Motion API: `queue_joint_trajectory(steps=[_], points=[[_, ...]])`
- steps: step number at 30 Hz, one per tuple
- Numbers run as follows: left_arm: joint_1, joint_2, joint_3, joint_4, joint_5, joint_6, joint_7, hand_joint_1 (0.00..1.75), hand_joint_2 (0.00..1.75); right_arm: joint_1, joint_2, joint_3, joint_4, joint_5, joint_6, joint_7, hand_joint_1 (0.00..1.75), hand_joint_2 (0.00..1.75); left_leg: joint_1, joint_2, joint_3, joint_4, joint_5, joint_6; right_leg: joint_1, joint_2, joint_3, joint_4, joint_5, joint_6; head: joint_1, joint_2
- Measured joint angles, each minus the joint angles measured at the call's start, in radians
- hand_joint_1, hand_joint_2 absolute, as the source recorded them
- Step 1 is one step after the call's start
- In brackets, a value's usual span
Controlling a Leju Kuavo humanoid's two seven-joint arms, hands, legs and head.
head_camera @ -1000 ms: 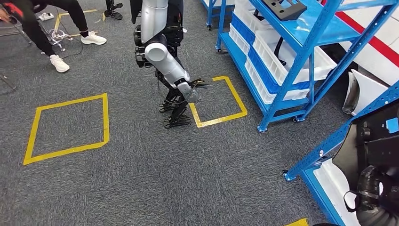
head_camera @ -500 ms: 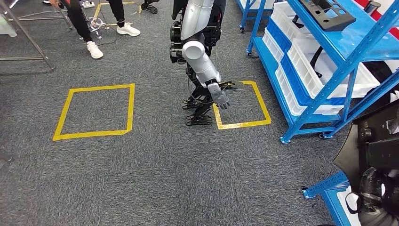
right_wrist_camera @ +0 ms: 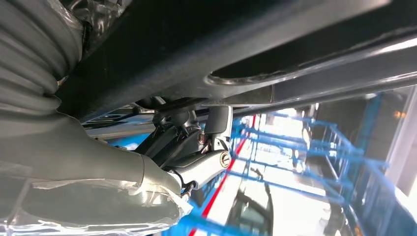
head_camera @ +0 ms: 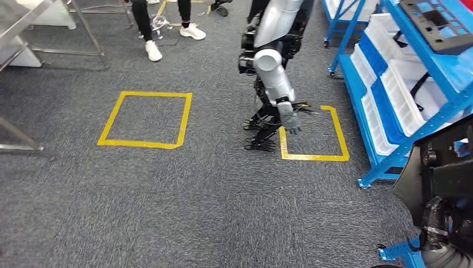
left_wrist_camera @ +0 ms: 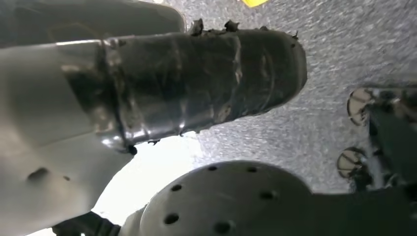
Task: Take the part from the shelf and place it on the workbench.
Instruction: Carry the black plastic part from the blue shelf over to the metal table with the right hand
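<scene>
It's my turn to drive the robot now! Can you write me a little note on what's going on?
Left hand: hangs beside the leg, fingers loose, holding nothing.
Right hand: holds the big black part at the robot's right side.
The blue shelf stands on the right. A steel table, maybe the workbench, is far off on the left.
Done: the part is off the shelf.
Left to do: carry it to the workbench and set it down.
</scene>
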Motion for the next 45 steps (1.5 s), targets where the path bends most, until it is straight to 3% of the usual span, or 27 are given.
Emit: queue_joint_trajectory(steps=[2, 3, 5, 7, 9, 10, 11, 14, 15, 17, 18, 19, 20, 22, 24, 25, 26, 28, 30, 32, 33, 35, 37, 39, 40, 42, 45], points=[[-0.001, 0.000, 0.000, 0.000, 0.000, 0.000, 0.000, 0.00, 0.00, -0.001, 0.000, 0.003, 0.000, 0.000, 0.001, 0.000, 1.75, 1.75, -0.003, -0.027, -0.006, -0.001, 0.004, 0.020, -0.001, -0.019, 0.002, 0.001, -0.003, 0.010, 0.005, 0.000], [0.000, -0.001, 0.000, 0.000, 0.000, 0.000, 0.000, 0.00, 0.00, -0.003, -0.001, 0.004, 0.000, 0.000, 0.002, 0.000, 1.75, 1.75, -0.002, -0.040, -0.009, -0.003, 0.008, 0.026, -0.003, -0.010, 0.002, 0.006, -0.010, 0.015, 0.006, 0.000], [0.000, -0.008, 0.000, 0.000, -0.001, 0.000, 0.000, 0.00, 0.00, -0.005, -0.002, 0.006, 0.000, 0.000, 0.003, 0.000, 1.75, 1.75, 0.001, -0.063, -0.013, -0.006, 0.016, 0.039, -0.008, 0.048, -0.026, 0.072, -0.059, 0.023, 0.008, 0.000], [-0.001, -0.017, 0.000, 0.000, -0.001, 0.001, -0.001, 0.00, 0.00, -0.004, -0.004, 0.006, 0.000, 0.000, 0.003, 0.000, 1.75, 1.75, -0.001, -0.088, -0.020, -0.006, 0.022, 0.047, -0.010, 0.104, -0.091, 0.214, -0.131, 0.025, 0.009, 0.000], [-0.002, -0.021, 0.000, 0.000, -0.001, 0.001, 0.000, 0.00, 0.00, -0.003, -0.004, 0.007, 0.000, 0.000, 0.003, 0.000, 1.75, 1.75, -0.005, -0.118, -0.026, -0.006, 0.028, 0.050, -0.010, 0.117, -0.140, 0.310, -0.156, 0.020, 0.009, 0.000], [-0.001, -0.022, 0.000, 0.000, -0.001, 0.001, 0.000, 0.00, 0.00, -0.003, -0.004, 0.008, 0.000, 0.000, 0.003, 0.000, 1.75, 1.75, -0.006, -0.134, -0.028, -0.006, 0.030, 0.050, -0.009, 0.121, -0.140, 0.304, -0.140, 0.014, 0.009, 0.000], [-0.001, -0.022, 0.000, 0.000, -0.001, 0.001, 0.000, 0.00, 0.00, -0.004, -0.004, 0.008, 0.000, 0.000, 0.003, 0.000, 1.75, 1.75, -0.007, -0.149, -0.028, -0.006, 0.032, 0.049, -0.008, 0.128, -0.119, 0.256, -0.106, 0.007, 0.008, 0.000], [-0.001, -0.023, 0.000, 0.000, -0.001, 0.000, 0.000, 0.00, 0.00, -0.005, -0.005, 0.008, 0.000, 0.000, 0.004, 0.000, 1.75, 1.75, -0.005, -0.191, -0.033, -0.006, 0.041, 0.039, 0.000, 0.189, -0.027, 0.050, -0.011, -0.016, 0.009, 0.000], [-0.001, -0.023, 0.000, 0.000, -0.001, 0.000, 0.000, 0.00, 0.00, -0.006, -0.005, 0.008, 0.000, 0.000, 0.004, 0.000, 1.75, 1.75, -0.002, -0.203, -0.037, -0.006, 0.045, 0.033, 0.003, 0.202, -0.014, 0.018, -0.002, -0.020, 0.008, 0.000], [0.002, -0.023, 0.000, 0.000, -0.001, 0.000, 0.000, 0.00, 0.00, -0.007, -0.005, 0.008, 0.000, 0.000, 0.004, 0.000, 1.75, 1.75, 0.004, -0.226, -0.044, -0.012, 0.053, 0.018, 0.008, 0.186, -0.010, 0.000, 0.004, -0.022, 0.008, 0.000], [0.004, -0.023, 0.000, 0.001, -0.001, 0.000, 0.000, 0.00, 0.00, -0.008, -0.005, 0.008, 0.000, 0.000, 0.004, 0.000, 1.75, 1.75, 0.005, -0.227, -0.046, -0.013, 0.054, 0.012, 0.008, 0.173, -0.005, -0.010, 0.010, -0.024, 0.008, 0.000], [0.006, -0.023, 0.000, 0.001, -0.001, 0.000, 0.000, 0.00, 0.00, -0.008, -0.005, 0.009, 0.000, 0.000, 0.004, 0.000, 1.75, 1.75, 0.002, -0.209, -0.051, -0.003, 0.045, 0.009, 0.008, 0.160, 0.000, -0.025, 0.019, -0.027, 0.007, 0.000], [0.007, -0.023, 0.000, 0.001, -0.001, 0.000, 0.000, 0.00, 0.00, -0.008, -0.005, 0.009, 0.000, 0.000, 0.004, 0.000, 1.75, 1.75, -0.002, -0.178, -0.066, 0.029, 0.021, 0.007, 0.007, 0.145, 0.005, -0.039, 0.027, -0.031, 0.006, 0.000], [0.006, -0.019, 0.000, 0.001, -0.001, 0.000, 0.000, 0.00, 0.00, -0.006, -0.005, 0.009, 0.000, 0.000, 0.005, 0.000, 1.75, 1.75, -0.007, -0.109, -0.118, 0.150, -0.053, 0.005, 0.007, 0.114, 0.007, -0.050, 0.035, -0.037, 0.004, 0.000], [0.005, -0.011, 0.000, 0.001, -0.001, 0.000, 0.000, 0.00, 0.00, -0.004, -0.004, 0.010, 0.000, -0.001, 0.005, 0.000, 1.75, 1.75, -0.005, -0.085, -0.157, 0.253, -0.099, -0.002, 0.007, 0.081, 0.003, -0.048, 0.035, -0.038, 0.004, 0.000], [0.006, -0.007, 0.000, 0.001, -0.001, 0.000, 0.001, 0.00, 0.00, -0.004, -0.004, 0.010, 0.000, -0.001, 0.005, 0.000, 1.75, 1.75, -0.002, -0.080, -0.152, 0.257, -0.095, -0.007, 0.006, 0.066, 0.001, -0.045, 0.034, -0.037, 0.003, 0.000], [0.006, -0.005, 0.000, 0.001, -0.001, 0.000, 0.001, 0.00, 0.00, -0.004, -0.004, 0.010, 0.000, -0.001, 0.005, 0.000, 1.75, 1.75, 0.000, -0.072, -0.125, 0.220, -0.074, -0.011, 0.004, 0.051, -0.001, -0.041, 0.032, -0.034, 0.003, 0.000], [0.005, -0.002, 0.000, 0.001, -0.001, 0.000, 0.001, 0.00, 0.00, -0.004, -0.004, 0.010, 0.000, -0.001, 0.005, 0.000, 1.75, 1.75, 0.002, -0.027, -0.037, 0.083, -0.027, -0.017, 0.003, 0.025, -0.006, -0.023, 0.022, -0.023, 0.002, 0.000], [0.002, -0.002, 0.000, 0.001, -0.001, 0.000, 0.001, 0.00, 0.00, -0.004, -0.004, 0.010, 0.000, -0.001, 0.005, 0.000, 1.75, 1.75, 0.000, 0.003, 0.011, 0.001, -0.009, -0.005, 0.005, 0.003, -0.009, -0.002, 0.009, -0.009, 0.002, 0.000], [0.000, -0.002, 0.000, 0.001, -0.001, 0.000, 0.003, 0.00, 0.00, -0.005, -0.004, 0.010, 0.000, -0.001, 0.006, 0.000, 1.75, 1.75, -0.003, -0.016, 0.008, -0.005, -0.007, 0.016, 0.004, -0.019, -0.006, 0.003, 0.005, 0.001, 0.005, 0.000], [0.002, -0.002, 0.000, 0.001, -0.001, 0.000, 0.004, 0.00, 0.00, -0.006, -0.004, 0.011, 0.000, -0.001, 0.006, 0.000, 1.75, 1.75, -0.002, -0.028, 0.006, -0.006, -0.004, 0.023, 0.002, -0.018, -0.004, 0.005, 0.002, 0.007, 0.006, 0.000], [0.001, -0.006, 0.000, 0.001, -0.001, 0.001, 0.004, 0.00, 0.00, -0.006, -0.005, 0.010, 0.000, -0.001, 0.006, 0.000, 1.75, 1.75, 0.001, -0.051, 0.002, -0.008, 0.004, 0.036, -0.003, 0.035, -0.019, 0.046, -0.033, 0.018, 0.007, 0.000], [0.000, -0.014, 0.000, 0.001, -0.001, 0.001, 0.002, 0.00, 0.00, -0.004, -0.005, 0.010, 0.000, -0.002, 0.006, 0.000, 1.75, 1.75, 0.002, -0.075, -0.005, -0.008, 0.011, 0.045, -0.007, 0.101, -0.074, 0.169, -0.103, 0.023, 0.009, 0.000], [-0.002, -0.020, 0.000, 0.001, -0.001, 0.001, 0.003, 0.00, 0.00, -0.002, -0.005, 0.010, 0.000, -0.003, 0.006, 0.000, 1.75, 1.75, -0.002, -0.105, -0.012, -0.008, 0.017, 0.049, -0.008, 0.118, -0.134, 0.295, -0.149, 0.022, 0.010, 0.000], [-0.002, -0.021, 0.000, 0.001, -0.001, 0.002, 0.004, 0.00, 0.00, -0.001, -0.005, 0.010, 0.000, -0.003, 0.006, 0.000, 1.75, 1.75, -0.003, -0.121, -0.014, -0.008, 0.019, 0.049, -0.008, 0.120, -0.145, 0.314, -0.145, 0.018, 0.010, 0.000], [-0.001, -0.022, 0.000, 0.001, -0.001, 0.001, 0.005, 0.00, 0.00, -0.001, -0.005, 0.010, 0.000, -0.004, 0.006, 0.000, 1.75, 1.75, -0.005, -0.153, -0.016, -0.008, 0.024, 0.047, -0.007, 0.131, -0.113, 0.240, -0.089, 0.006, 0.010, 0.000], [-0.001, -0.023, -0.001, 0.001, -0.001, 0.001, 0.005, 0.00, 0.00, -0.002, -0.005, 0.010, 0.000, -0.004, 0.006, 0.000, 1.75, 1.75, -0.005, -0.196, -0.025, -0.007, 0.033, 0.036, -0.004, 0.201, -0.032, 0.054, -0.006, -0.015, 0.010, 0.000]])
